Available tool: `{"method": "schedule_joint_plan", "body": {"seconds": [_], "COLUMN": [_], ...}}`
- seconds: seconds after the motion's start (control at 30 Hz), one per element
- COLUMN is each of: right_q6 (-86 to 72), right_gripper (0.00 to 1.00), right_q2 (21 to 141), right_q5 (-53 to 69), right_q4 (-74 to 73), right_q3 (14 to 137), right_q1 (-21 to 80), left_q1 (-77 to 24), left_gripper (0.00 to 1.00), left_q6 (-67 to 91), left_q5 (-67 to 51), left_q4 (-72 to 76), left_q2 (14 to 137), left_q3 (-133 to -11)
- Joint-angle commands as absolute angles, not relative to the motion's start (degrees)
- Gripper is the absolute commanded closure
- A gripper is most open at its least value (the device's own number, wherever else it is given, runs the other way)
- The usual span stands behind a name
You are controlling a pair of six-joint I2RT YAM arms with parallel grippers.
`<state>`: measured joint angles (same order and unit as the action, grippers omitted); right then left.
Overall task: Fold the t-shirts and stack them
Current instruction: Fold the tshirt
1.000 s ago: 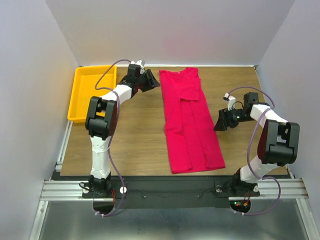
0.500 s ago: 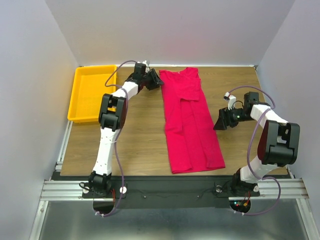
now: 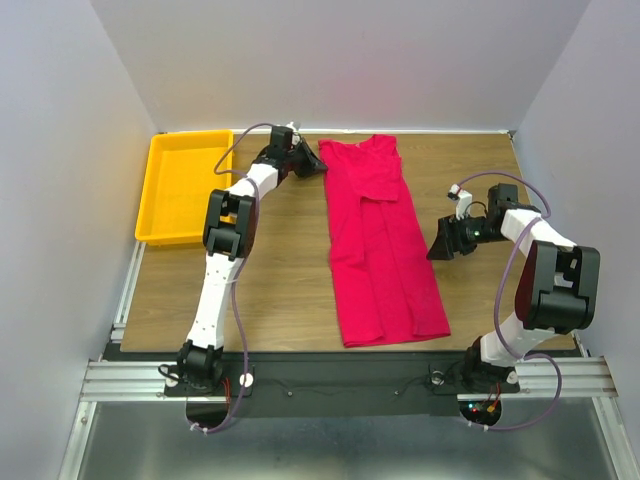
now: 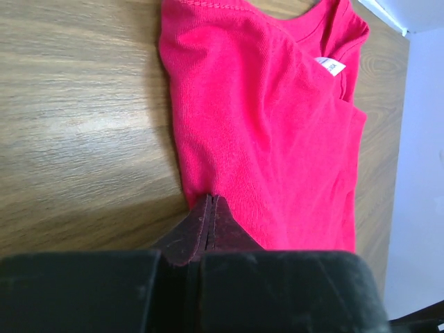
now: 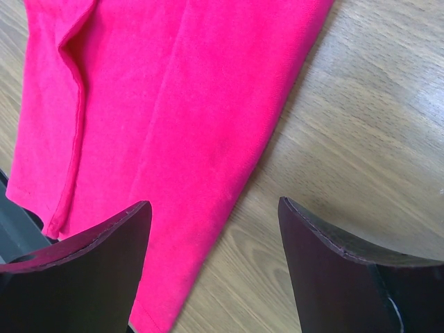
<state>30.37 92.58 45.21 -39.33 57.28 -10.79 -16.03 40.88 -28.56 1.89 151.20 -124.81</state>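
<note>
T-shirt (image 3: 380, 240) is lying in the middle of the table (image 3: 270, 280) as a long narrow red strip with its sides folded in. The long axis runs straight away from the arm bases, collar (image 3: 362, 146) at the far end and hem close to the near edge. The left gripper (image 3: 320, 168) is right at the far-left corner, just below the collar. Its wrist view shows the jaws pressed together with the tips on the shirt's left edge, so it looks like it's pinching cloth there, though I can't tell how much it's got. The right gripper (image 3: 440, 252) sits just off the right edge about halfway down, jaws spread wide and holding nothing; from its own camera the shirt's edge runs diagonally between the two fingers. My guess is the next fold brings the collar end toward the hem along that long axis. The left arm is placed for that, but the far-right corner has nobody on it. Plenty of bare wood either side, and the yellow tray (image 3: 160, 200) is well off to the far left.
</note>
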Motion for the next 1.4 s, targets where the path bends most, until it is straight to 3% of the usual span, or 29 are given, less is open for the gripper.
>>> {"method": "schedule_joint_plan", "body": {"seconds": [0.0,0.4,0.6,0.73,0.9,1.07,1.1,1.17,1.2,1.23,1.37], "right_q6": [30.3,30.3,32.6,40.8,63.7,99.8,104.2,110.5,113.7,113.9,112.0], "right_gripper": [0.21,0.21,0.21,0.20,0.18,0.11,0.11,0.09,0.09,0.09,0.09], "right_q2": [90.7,91.1,90.9,88.7,84.8,77.8,76.8,75.6,74.2,73.6,69.0], "right_q5": [45.2,44.4,44.1,44.6,45.3,48.7,49.0,49.7,49.7,49.7,48.1], "right_q4": [-37.7,-37.4,-37.4,-39.3,-47.4,-62.8,-65.2,-70.5,-71.9,-71.9,-69.5], "right_q3": [57.0,56.9,56.3,55.8,56.9,53.3,52.6,50.1,49.1,48.4,42.8], "right_q1": [-10.5,-10.5,-10.5,-10.0,-9.8,-9.7,-9.7,-9.1,-8.7,-8.1,-3.8], "left_q1": [-14.6,-11.6,-10.8,-10.0,-10.2,-12.4,-13.7,-17.9,-19.1,-20.1,-21.5], "left_gripper": [1.00,1.00,0.71,0.62,0.46,0.40,0.31,0.19,0.06,0.01,0.01], "left_q6": [40.3,39.2,38.2,31.8,19.4,2.9,0.4,-4.8,-7.9,-8.9,-7.6], "left_q5": [-28.1,-27.1,-27.1,-24.3,-16.6,-19.1,-19.2,-18.5,-18.5,-18.5,-25.7], "left_q4": [1.9,1.1,1.0,0.3,4.3,17.2,18.0,20.3,21.3,21.3,24.3], "left_q2": [149.9,150.6,149.9,143.8,121.9,93.7,89.9,79.4,76.2,73.3,62.6], "left_q3": [-127.9,-130.4,-132.2,-128.9,-108.2,-77.7,-74.0,-63.5,-60.4,-57.4,-44.2]}}
